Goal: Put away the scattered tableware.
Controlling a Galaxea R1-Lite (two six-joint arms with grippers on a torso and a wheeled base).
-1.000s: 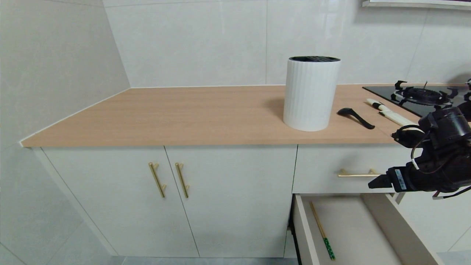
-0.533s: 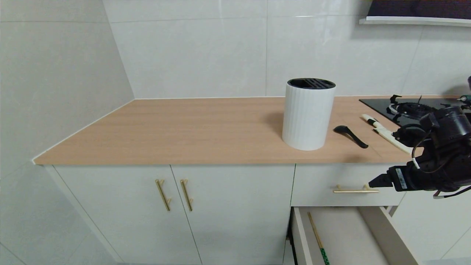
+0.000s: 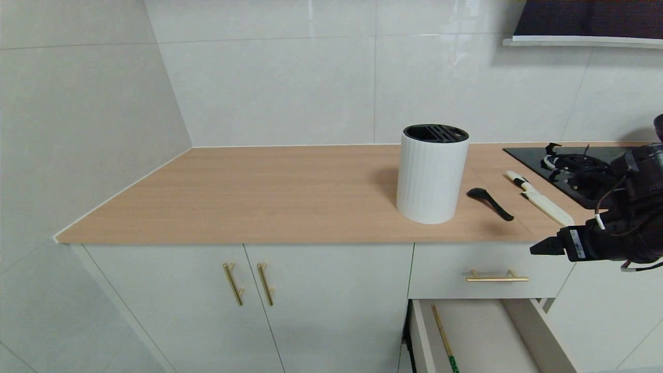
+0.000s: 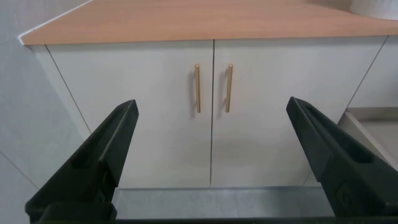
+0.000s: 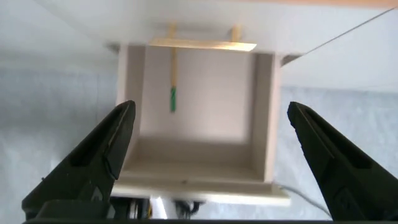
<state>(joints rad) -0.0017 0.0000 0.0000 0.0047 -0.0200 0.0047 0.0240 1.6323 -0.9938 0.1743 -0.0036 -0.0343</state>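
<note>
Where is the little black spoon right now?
In the head view, the black spoon lies on the wooden counter toward the robot's right, between the tall white holder and the white knife.

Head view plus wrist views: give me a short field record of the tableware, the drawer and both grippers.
on counter: black plastic spoon and cream knife, lying apart, to the right of the white ribbed cylindrical holder
in drawer: green-tipped wooden chopsticks, near its left wall
lower drawer: pulled open
upper drawer: closed
left gripper: open, empty, facing the white cabinet doors
right gripper: open, empty, above the lower drawer
</note>
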